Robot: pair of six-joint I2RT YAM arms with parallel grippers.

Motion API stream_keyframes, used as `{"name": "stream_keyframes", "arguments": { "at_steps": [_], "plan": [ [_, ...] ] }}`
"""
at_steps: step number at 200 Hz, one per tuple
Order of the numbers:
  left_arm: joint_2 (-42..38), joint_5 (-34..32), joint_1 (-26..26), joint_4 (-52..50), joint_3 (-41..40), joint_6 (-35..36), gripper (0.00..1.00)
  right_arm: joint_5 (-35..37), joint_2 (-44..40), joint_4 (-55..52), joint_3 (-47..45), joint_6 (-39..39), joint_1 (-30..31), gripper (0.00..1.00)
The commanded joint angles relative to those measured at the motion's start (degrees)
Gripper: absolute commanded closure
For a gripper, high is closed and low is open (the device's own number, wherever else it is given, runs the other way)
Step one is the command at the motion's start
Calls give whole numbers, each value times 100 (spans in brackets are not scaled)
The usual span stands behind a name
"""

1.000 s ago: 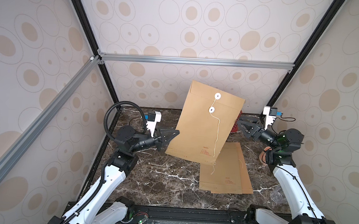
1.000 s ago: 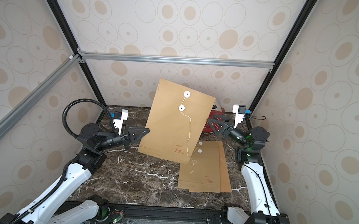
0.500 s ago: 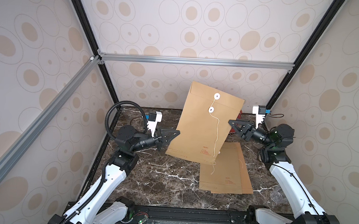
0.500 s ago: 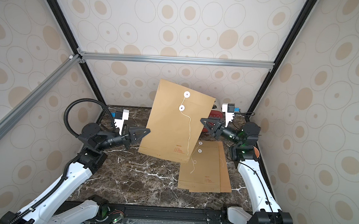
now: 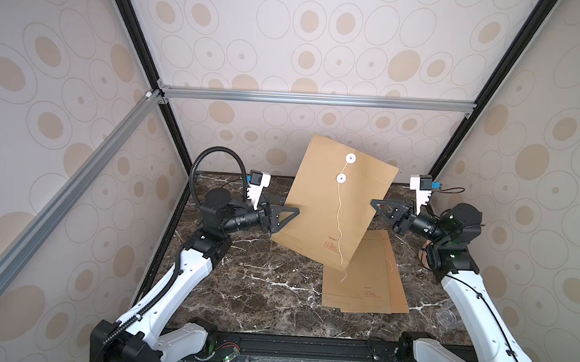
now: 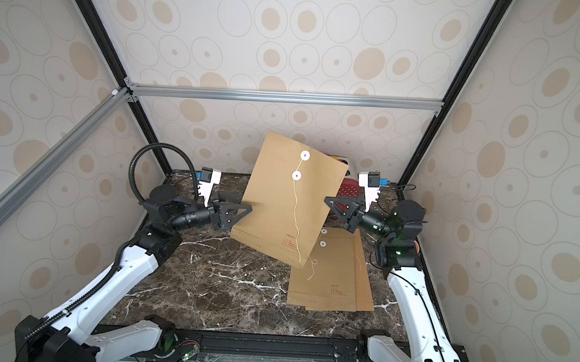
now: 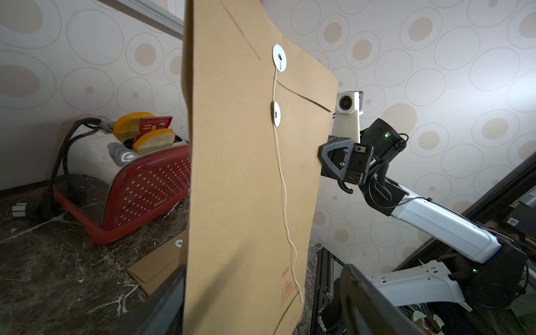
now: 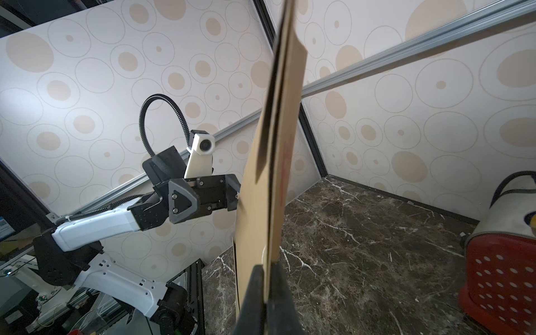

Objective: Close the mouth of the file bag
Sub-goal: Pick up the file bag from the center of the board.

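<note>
In both top views the file bag [image 5: 332, 205] [image 6: 290, 202] hangs tilted above the worktop [image 5: 257, 290], its lower corner over spare bags [image 5: 368, 279] lying flat. Both arms reach inward at about the same height, with the left claw [image 5: 288, 207] at one long edge and the right claw [image 5: 374, 204] at the other. The string [image 5: 338, 212] dangles loose past both discs, so the winding looks not yet done. The left wrist view shows the flap folded down and the left claw's jaws wide apart, with the bag's edge between them. A red toaster [image 7: 130, 179] stands behind. The right wrist view shows the right claw clamped on the bag's edge, so it alone appears to carry the bag.
</note>
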Motion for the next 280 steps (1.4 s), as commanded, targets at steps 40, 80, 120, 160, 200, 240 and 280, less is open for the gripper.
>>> {"name": "stream_keyframes", "arguments": {
  "at_steps": [40, 80, 120, 160, 200, 240, 280],
  "plan": [
    [282, 74, -32, 216, 717, 97, 26, -252, -317, -437, 71, -230, 43, 100],
    [361, 87, -29, 445, 546, 52, 56, -288, -371, -700, 14, -412, 44, 100],
    [440, 202, -30, 564, 471, -20, 53, -271, -356, -524, -56, -287, 112, 100],
    [612, 306, -29, 740, 378, -211, 42, -54, -282, -420, -112, -294, 444, 100],
    [566, 313, -31, 726, 334, -222, 46, -19, -256, -401, -100, -275, 501, 100],
    [478, 11, -30, 265, 352, 34, 29, -104, -517, -23, -203, 98, 510, 100],
    [480, 96, -30, 605, 273, -165, 24, -140, -743, -241, -213, -18, 510, 100]
  ]
}}
